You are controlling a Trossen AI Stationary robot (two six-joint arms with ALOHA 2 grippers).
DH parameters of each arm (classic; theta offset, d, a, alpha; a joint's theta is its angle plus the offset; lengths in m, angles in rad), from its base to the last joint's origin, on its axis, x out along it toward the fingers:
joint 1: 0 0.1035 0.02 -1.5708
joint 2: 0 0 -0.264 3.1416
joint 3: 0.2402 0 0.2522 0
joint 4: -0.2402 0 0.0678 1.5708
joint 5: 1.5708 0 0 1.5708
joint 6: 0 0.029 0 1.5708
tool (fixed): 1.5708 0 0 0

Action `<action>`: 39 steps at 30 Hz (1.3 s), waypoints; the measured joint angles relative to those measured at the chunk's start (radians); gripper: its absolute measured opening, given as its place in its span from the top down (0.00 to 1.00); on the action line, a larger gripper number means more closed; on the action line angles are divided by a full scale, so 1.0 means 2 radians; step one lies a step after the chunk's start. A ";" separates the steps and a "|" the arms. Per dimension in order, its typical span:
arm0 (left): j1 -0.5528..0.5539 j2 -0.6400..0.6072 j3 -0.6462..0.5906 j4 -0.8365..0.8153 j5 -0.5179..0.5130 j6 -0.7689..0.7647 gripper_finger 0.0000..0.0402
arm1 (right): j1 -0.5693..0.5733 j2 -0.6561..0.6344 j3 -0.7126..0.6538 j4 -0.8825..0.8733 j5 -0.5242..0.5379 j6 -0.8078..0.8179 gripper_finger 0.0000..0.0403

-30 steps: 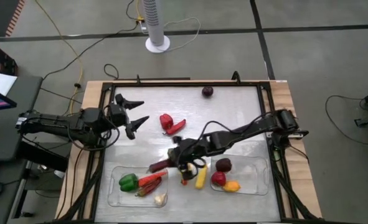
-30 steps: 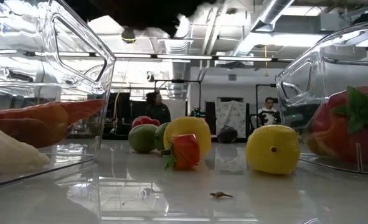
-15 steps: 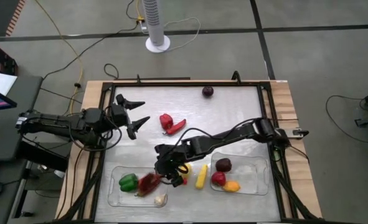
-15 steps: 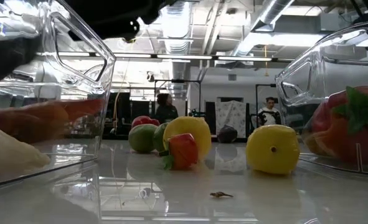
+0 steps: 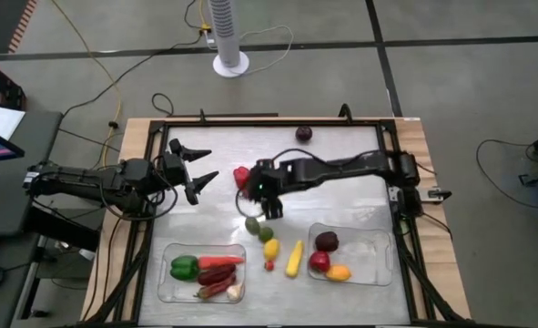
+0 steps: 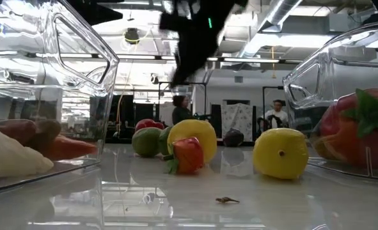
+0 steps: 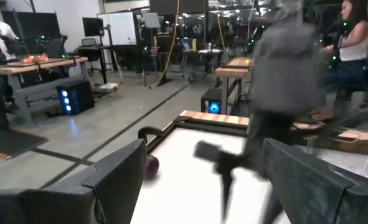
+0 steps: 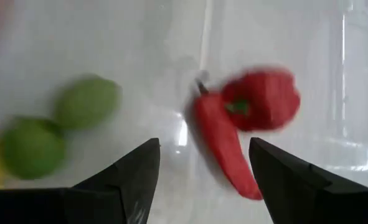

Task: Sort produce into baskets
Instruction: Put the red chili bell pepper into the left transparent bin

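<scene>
The right gripper (image 5: 267, 193) is hovering wide open and empty over the red chilli (image 8: 224, 149) and red pepper (image 8: 263, 98). Next, it likely needs lowering to close around one. The left gripper (image 5: 198, 161) is waiting open at the desk's (image 5: 341, 164) left.

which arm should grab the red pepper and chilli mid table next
Right. The right gripper hangs open just beside the red pepper and red chilli, both framed between its fingers. The left gripper waits open near the table's left edge.
</scene>
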 joint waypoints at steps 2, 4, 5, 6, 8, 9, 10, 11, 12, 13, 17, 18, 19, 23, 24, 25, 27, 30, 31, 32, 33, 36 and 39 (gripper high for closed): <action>0.000 0.000 0.000 -0.001 0.000 0.000 0.24 | -0.024 -0.002 -0.046 0.053 -0.009 0.003 0.32; 0.000 0.000 0.000 -0.001 0.000 0.000 0.24 | -0.044 0.003 -0.083 0.089 -0.012 0.004 0.32; 0.000 0.001 0.000 -0.001 0.000 0.000 0.24 | -0.053 0.007 -0.094 0.100 -0.012 0.004 0.32; 0.000 0.001 0.000 -0.001 0.000 0.000 0.24 | -0.060 0.012 -0.102 0.114 -0.012 0.002 0.32; 0.000 0.001 0.000 -0.001 -0.001 0.005 0.24 | -0.070 0.013 -0.115 0.122 -0.013 -0.001 0.32; 0.000 0.001 0.000 -0.001 -0.003 0.009 0.24 | -0.074 0.012 -0.119 0.136 -0.014 -0.004 0.32; 0.000 0.001 0.000 -0.001 -0.008 0.011 0.24 | -0.077 0.011 -0.118 0.143 -0.016 -0.007 0.32; 0.000 0.001 0.000 -0.001 -0.012 0.012 0.24 | -0.079 0.011 -0.117 0.144 -0.017 -0.007 0.32; 0.000 0.001 0.000 -0.001 -0.013 0.012 0.24 | -0.081 0.011 -0.117 0.142 -0.024 -0.008 0.32; 0.001 0.001 0.000 -0.001 -0.014 0.012 0.24 | -0.082 0.011 -0.117 0.142 -0.037 -0.009 0.32; 0.001 0.001 0.000 -0.001 -0.013 0.009 0.24 | -0.080 0.022 -0.116 0.152 -0.055 -0.012 0.32; 0.001 0.001 0.000 -0.001 -0.013 0.007 0.24 | -0.078 0.027 -0.116 0.153 -0.055 -0.012 0.32; 0.001 0.001 0.000 -0.002 -0.012 0.004 0.24 | -0.077 0.033 -0.117 0.150 -0.056 -0.013 0.32; 0.000 0.001 0.000 -0.008 -0.012 -0.001 0.24 | -0.068 0.053 -0.116 0.159 -0.044 -0.024 0.32; 0.000 0.001 0.000 -0.011 -0.009 -0.002 0.24 | -0.066 0.057 -0.116 0.160 -0.034 -0.026 0.32; 0.000 0.001 0.000 -0.013 -0.009 -0.003 0.24 | -0.064 0.061 -0.115 0.169 -0.025 -0.028 0.33; 0.000 0.001 0.000 -0.015 -0.009 -0.003 0.24 | -0.063 0.064 -0.116 0.170 -0.017 -0.031 0.37; 0.000 0.001 0.000 -0.016 -0.009 -0.002 0.24 | -0.063 0.060 -0.115 0.172 -0.016 -0.034 0.47; 0.000 0.001 0.000 -0.016 -0.009 0.000 0.24 | -0.062 0.060 -0.115 0.172 -0.016 -0.034 0.51; 0.000 0.001 0.000 -0.016 -0.009 0.000 0.24 | -0.063 0.061 -0.115 0.166 -0.016 -0.035 0.55; 0.000 0.001 0.000 -0.016 -0.009 0.000 0.24 | -0.063 0.061 -0.116 0.161 -0.016 -0.035 0.59; 0.000 0.001 0.000 -0.016 -0.009 -0.001 0.24 | -0.065 0.061 -0.116 0.159 -0.016 -0.035 0.71; 0.000 0.001 0.000 -0.016 -0.009 -0.004 0.24 | -0.062 0.057 -0.116 0.152 -0.016 -0.033 0.76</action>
